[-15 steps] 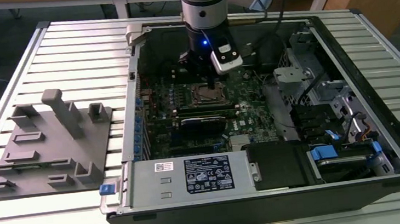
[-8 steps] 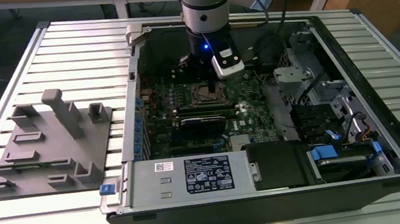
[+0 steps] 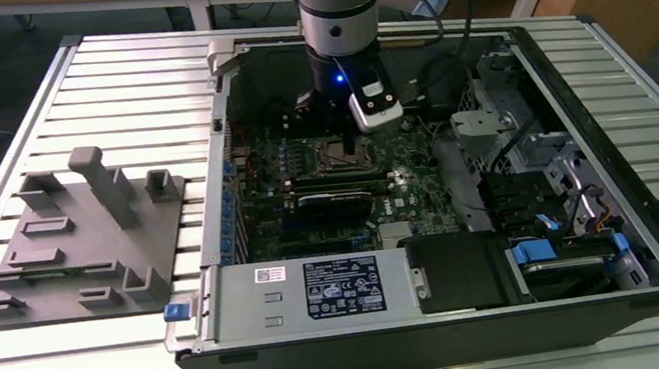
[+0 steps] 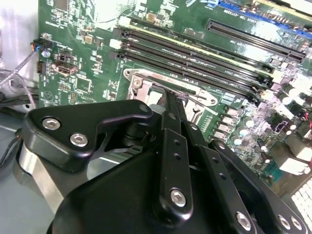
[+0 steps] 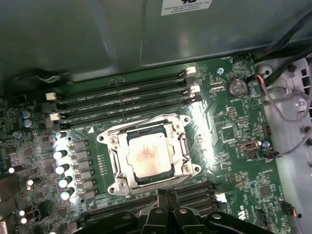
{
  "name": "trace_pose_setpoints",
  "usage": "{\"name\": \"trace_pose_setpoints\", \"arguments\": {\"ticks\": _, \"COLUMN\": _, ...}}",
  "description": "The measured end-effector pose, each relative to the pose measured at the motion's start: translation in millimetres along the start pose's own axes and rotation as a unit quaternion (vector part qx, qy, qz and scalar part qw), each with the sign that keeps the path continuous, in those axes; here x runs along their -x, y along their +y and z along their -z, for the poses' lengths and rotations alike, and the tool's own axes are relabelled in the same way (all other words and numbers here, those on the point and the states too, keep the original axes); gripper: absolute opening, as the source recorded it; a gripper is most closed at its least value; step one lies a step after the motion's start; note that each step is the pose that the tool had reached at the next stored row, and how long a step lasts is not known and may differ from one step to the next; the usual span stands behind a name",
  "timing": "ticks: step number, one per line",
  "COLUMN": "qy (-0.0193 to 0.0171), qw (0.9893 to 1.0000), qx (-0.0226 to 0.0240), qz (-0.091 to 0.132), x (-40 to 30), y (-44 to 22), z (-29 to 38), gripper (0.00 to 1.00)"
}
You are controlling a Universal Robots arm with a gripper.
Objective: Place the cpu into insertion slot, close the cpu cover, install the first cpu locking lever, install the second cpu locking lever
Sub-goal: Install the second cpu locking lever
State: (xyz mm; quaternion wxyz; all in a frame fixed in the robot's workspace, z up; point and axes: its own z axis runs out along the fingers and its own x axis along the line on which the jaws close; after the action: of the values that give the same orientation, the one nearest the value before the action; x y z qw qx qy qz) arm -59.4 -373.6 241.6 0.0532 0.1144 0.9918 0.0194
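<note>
The cpu (image 5: pixel 146 155), a square chip with a silvery top, lies in the insertion slot (image 5: pixel 111 142) on the green motherboard. The cpu cover (image 5: pixel 120 168), a thin metal frame, lies flat around it. In the first wrist view my gripper (image 5: pixel 163 196) is at the socket's edge beside the lower memory slots, black fingers together, nothing between them. The second wrist view shows the gripper (image 4: pixel 168 96) tip reaching down to the socket frame (image 4: pixel 146 80). In the exterior view the gripper (image 3: pixel 358 148) hangs over the socket (image 3: pixel 341 154) inside the open computer case.
Long black memory slots (image 5: pixel 122 97) run on both sides of the socket. A row of capacitors (image 5: pixel 63 161) stands beside it. Cables (image 5: pixel 287 107) lie near the case wall. The power supply (image 3: pixel 315 290) fills the case front. A grey fixture (image 3: pixel 80 236) sits on the slatted table.
</note>
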Motion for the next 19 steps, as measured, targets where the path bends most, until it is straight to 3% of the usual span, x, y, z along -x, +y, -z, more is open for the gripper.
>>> {"name": "trace_pose_setpoints", "arguments": {"ticks": 2, "qy": 0.0076, "qw": 1.0, "qx": -0.0025, "qz": 0.0, "x": 0.1, "y": 0.0, "z": -0.6, "gripper": 0.1}}
{"name": "trace_pose_setpoints", "arguments": {"ticks": 4, "qy": 0.0178, "qw": 0.9998, "qx": -0.0061, "qz": 0.0, "x": 0.5, "y": 0.1, "z": -1.4, "gripper": 0.1}}
{"name": "trace_pose_setpoints", "arguments": {"ticks": 5, "qy": 0.02, "qw": 0.9998, "qx": -0.0071, "qz": 0.0, "x": 0.5, "y": 0.1, "z": -1.5, "gripper": 0.1}}
{"name": "trace_pose_setpoints", "arguments": {"ticks": 10, "qy": 0.0213, "qw": 0.9997, "qx": -0.0075, "qz": 0.0, "x": 0.6, "y": -0.2, "z": -1.6, "gripper": 0.1}}
{"name": "trace_pose_setpoints", "arguments": {"ticks": 19, "qy": 0.0206, "qw": 0.9997, "qx": -0.0077, "qz": 0.01, "x": 0.9, "y": -6.5, "z": -1.6, "gripper": 0.1}}
